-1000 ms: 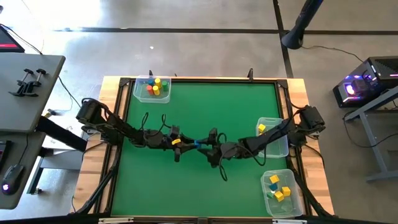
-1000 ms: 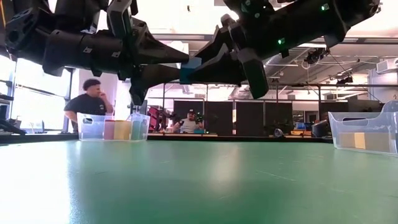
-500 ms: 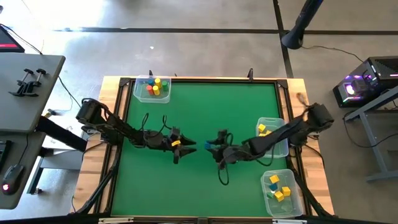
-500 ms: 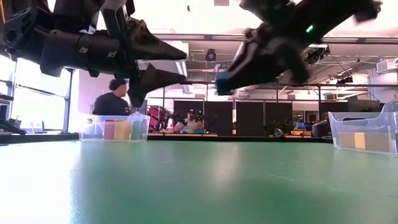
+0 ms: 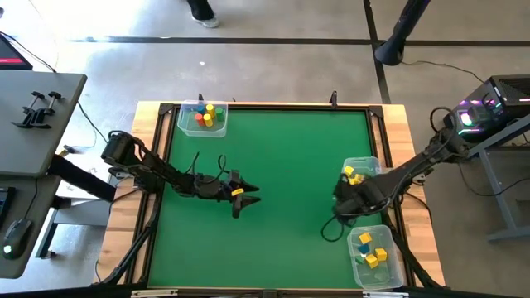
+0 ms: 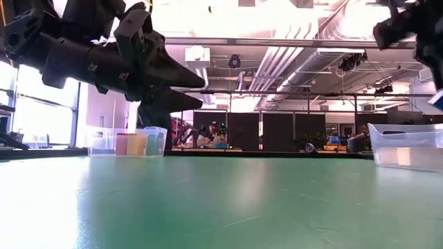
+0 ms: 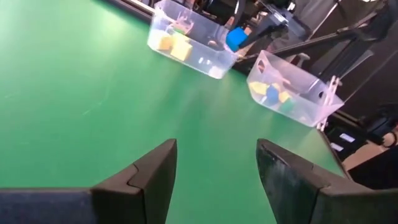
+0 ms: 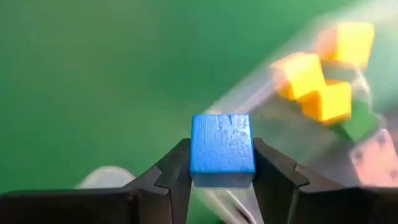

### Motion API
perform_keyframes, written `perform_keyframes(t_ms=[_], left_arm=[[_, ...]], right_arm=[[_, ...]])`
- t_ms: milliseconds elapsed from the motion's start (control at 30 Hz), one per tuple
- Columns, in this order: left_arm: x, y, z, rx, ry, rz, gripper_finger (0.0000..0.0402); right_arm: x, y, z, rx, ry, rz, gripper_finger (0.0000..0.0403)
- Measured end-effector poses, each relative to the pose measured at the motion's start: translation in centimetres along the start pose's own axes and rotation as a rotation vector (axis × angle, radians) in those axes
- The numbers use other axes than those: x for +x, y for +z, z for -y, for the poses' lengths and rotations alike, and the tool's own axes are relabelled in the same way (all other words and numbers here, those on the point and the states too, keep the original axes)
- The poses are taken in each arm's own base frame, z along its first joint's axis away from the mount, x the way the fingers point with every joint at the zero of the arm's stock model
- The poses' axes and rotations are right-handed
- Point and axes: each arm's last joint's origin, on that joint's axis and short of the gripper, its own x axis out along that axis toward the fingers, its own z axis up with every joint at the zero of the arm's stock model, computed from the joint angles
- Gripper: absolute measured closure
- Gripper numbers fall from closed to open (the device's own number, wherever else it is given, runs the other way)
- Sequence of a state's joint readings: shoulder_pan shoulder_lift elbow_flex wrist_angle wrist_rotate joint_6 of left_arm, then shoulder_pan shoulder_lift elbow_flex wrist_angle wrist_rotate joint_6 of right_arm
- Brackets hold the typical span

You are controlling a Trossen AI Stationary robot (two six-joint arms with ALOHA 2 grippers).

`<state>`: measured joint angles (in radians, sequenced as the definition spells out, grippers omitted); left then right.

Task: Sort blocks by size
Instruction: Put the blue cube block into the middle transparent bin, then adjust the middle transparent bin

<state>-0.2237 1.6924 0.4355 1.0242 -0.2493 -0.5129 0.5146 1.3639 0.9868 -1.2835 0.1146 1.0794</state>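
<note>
right fingers (image 8: pixel 221 180) clamping the blue block (image 8: pixel 222 144), carrying it toward the tubs (image 5: pixel 370 257) for size sorting; left fingers (image 7: pixel 214 171) hanging released, empty, over the tabletop (image 5: pixel 281 149)

handoff: left tool (image 5: pixel 253 193) let go, now open; right tool (image 8: pixel 222 171) carried blue block (image 8: pixel 222 143) over to tubs (image 5: pixel 362 170)

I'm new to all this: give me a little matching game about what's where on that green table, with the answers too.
Things:
1. blue block
2. left pincer
3. tub at the far left corner
4. tub at the near right corner

States:
A. open, holding nothing
B. holds a red block among its blocks
C. clamped in the right pincer
D. holds yellow, blue and green blocks, no red one

Pairs: 1-C, 2-A, 3-B, 4-D
</note>
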Motion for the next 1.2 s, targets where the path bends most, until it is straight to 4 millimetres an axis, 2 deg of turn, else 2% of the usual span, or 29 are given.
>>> perform_keyframes(t_ms=[133,333,600,733,867,1000,1100,1200], left_arm=[[0.0,-0.1,-0.1,0.022,0.006,-0.011,0.0195],[0.0,-0.3,-0.1,0.027,0.013,-0.025,0.0195],[0.0,-0.4,-0.2,0.030,0.019,-0.036,0.0195],[0.0,-0.4,-0.2,0.031,0.021,-0.038,0.0195],[0.0,-0.4,-0.2,0.031,0.022,-0.037,0.0195],[0.0,-0.4,-0.2,0.029,0.040,-0.027,0.0195],[0.0,-0.3,-0.3,0.030,0.051,-0.020,0.0195],[0.0,-0.3,-0.3,0.030,0.060,-0.016,0.0195]], right_arm=[[1.0,-1.1,1.2,0.095,-0.110,-0.091,0.0272],[2.3,-1.4,1.9,0.121,-0.163,-0.122,0.0269],[3.4,-1.2,2.8,0.182,-0.220,-0.120,0.0210],[3.3,-1.2,3.2,0.168,-0.278,-0.101,0.0194],[2.3,-0.6,3.0,0.168,-0.286,0.001,0.0192],[0.5,0.6,2.2,0.142,-0.246,0.181,0.0192],[-0.2,2.0,1.2,0.121,-0.166,0.326,0.0192],[0.0,4.0,0.2,0.070,-0.023,0.415,0.0192]])
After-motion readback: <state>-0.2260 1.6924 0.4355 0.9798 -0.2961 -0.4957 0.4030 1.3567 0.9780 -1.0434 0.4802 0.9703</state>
